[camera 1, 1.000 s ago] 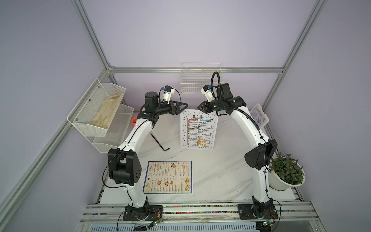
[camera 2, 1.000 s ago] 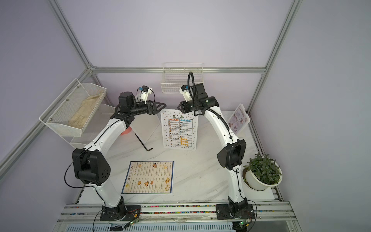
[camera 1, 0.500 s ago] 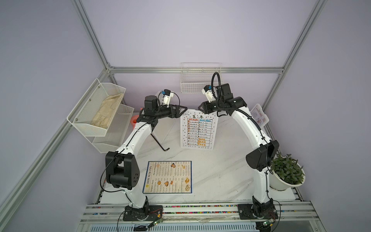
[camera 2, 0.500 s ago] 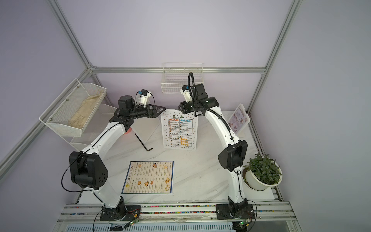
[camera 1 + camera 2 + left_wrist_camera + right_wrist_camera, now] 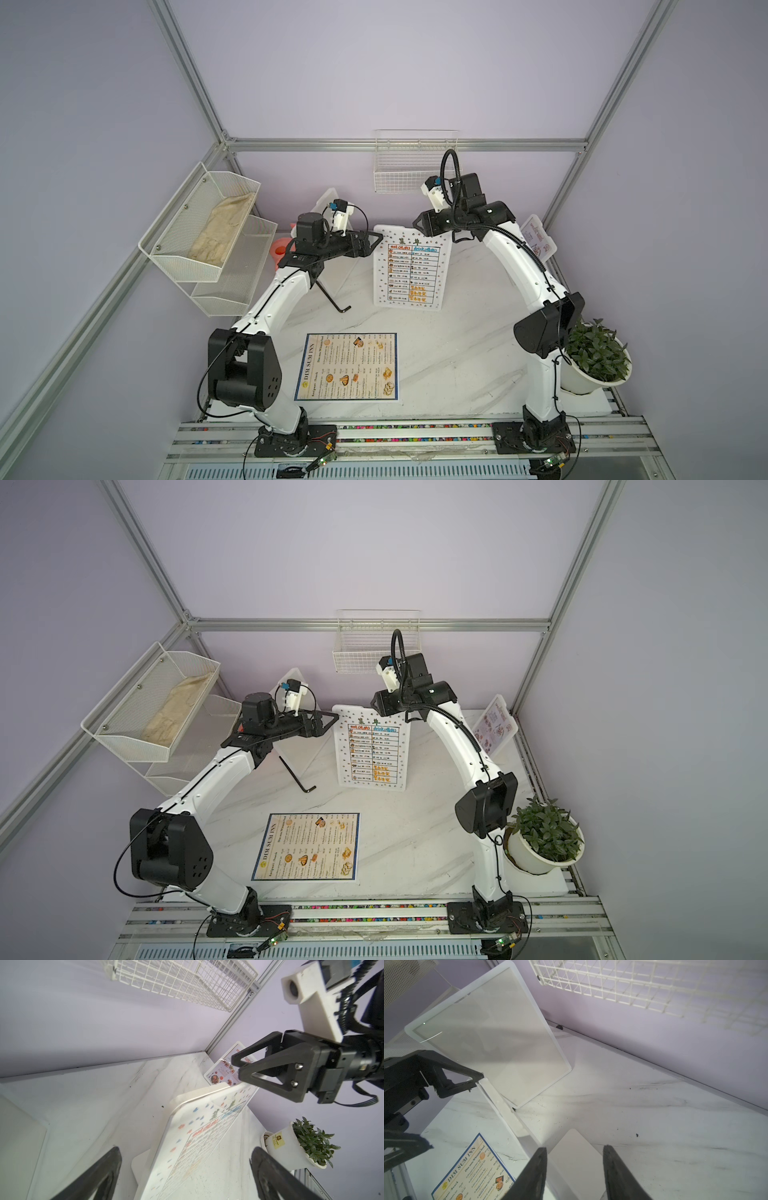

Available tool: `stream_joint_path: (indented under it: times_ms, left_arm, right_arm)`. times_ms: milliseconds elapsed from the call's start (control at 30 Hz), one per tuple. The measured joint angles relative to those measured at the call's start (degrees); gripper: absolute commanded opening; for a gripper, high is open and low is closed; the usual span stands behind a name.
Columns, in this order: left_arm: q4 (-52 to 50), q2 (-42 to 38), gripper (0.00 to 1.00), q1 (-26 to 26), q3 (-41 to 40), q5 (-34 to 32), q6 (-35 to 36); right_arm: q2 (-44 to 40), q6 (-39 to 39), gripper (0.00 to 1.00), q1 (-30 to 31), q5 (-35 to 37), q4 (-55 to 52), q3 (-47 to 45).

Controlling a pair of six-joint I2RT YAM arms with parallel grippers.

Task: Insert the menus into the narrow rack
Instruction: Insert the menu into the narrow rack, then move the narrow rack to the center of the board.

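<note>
The dotted menu (image 5: 409, 270) stands upright on the worktop (image 5: 457, 353) below the rack (image 5: 415, 174). It looks stiff, light and slippery, so grab its top edge. Left pincer (image 5: 374, 245) and right pincer (image 5: 236, 1065) are both spread apart, holding nothing.

A flat menu (image 5: 349, 365) is laid on the table (image 5: 457, 353) near its front edge. Behind it an upright menu (image 5: 409, 270) is stood, with a hex key (image 5: 332, 295) to its left. A small card (image 5: 538, 239) is propped at the right wall, with a plant pot (image 5: 594, 361) in front of it. A wire rack (image 5: 411, 174) is hung on the back wall.
</note>
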Motion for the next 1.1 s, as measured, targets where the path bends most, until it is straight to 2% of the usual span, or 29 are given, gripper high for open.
stream_joint_path:
  times_ms: [67, 233, 367, 467, 700, 900, 1100]
  left_arm:
    - [0.0, -1.1, 0.97, -0.1, -2.2, -1.9, 0.1]
    - [0.1, -3.1, 0.97, -1.3, -7.5, -7.0, 0.0]
    - [0.1, -3.2, 0.95, -3.3, -10.9, -11.0, -0.2]
    - [0.0, -3.2, 0.91, -4.6, -12.3, -13.6, -0.6]
    - [0.4, -3.0, 0.83, -5.9, -12.9, -17.5, -1.5]
    - [0.4, -0.9, 0.73, -6.7, -12.9, -20.5, -2.1]
    - [0.6, 1.7, 0.69, -6.7, -12.9, -21.6, -3.0]
  right_arm:
    - [-3.1, 0.4, 0.64, -0.5, 0.8, 1.5, -3.7]
    - [-17.6, 3.3, 0.69, -5.5, -1.1, 9.8, -21.9]
    - [-29.4, 6.6, 0.7, -12.7, -7.3, 19.8, -38.5]
    - [-33.3, 8.1, 0.73, -16.1, -13.0, 25.8, -46.9]
    - [-33.2, 8.1, 0.76, -16.3, -22.1, 34.2, -57.2]
    - [-30.3, 7.8, 0.77, -16.3, -26.5, 40.2, -58.4]
    - [-25.6, 7.1, 0.75, -16.3, -30.4, 44.0, -58.4]
